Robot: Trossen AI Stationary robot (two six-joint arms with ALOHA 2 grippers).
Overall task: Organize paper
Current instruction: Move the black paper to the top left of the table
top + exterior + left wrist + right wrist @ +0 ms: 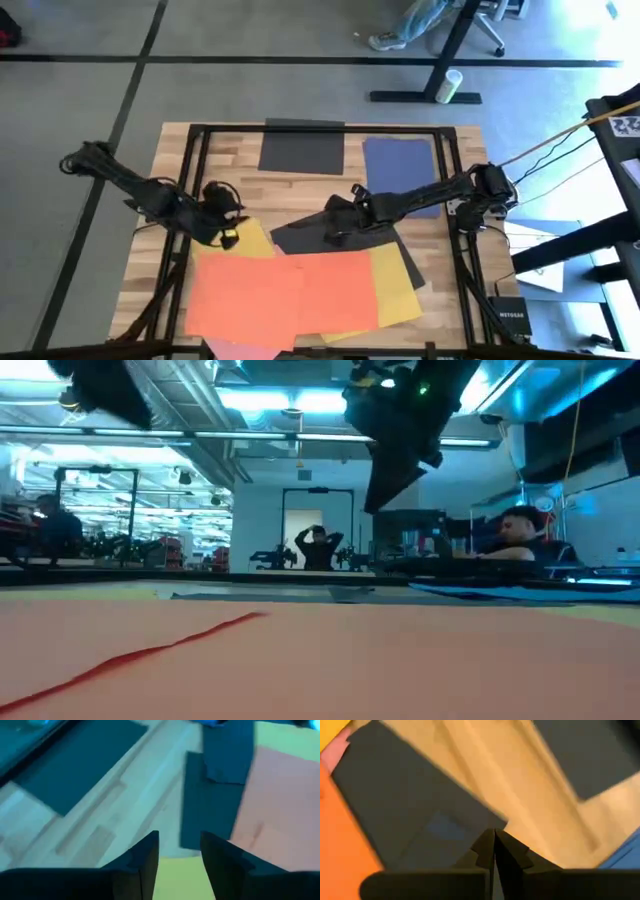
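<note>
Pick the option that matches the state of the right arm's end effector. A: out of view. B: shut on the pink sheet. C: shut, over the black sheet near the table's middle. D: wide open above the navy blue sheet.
C: the right wrist view shows the right end effector with its fingers pressed together, above the black sheet; the high view places it at mid-table.

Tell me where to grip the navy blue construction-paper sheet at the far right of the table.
Judging from the high view, take the navy blue construction-paper sheet by its far edge, coming in low from the far side. It lies flat on the wooden table, and the right arm crosses its near part, while the far edge is bare. The right gripper, shut over the black sheet, is closest.
</note>
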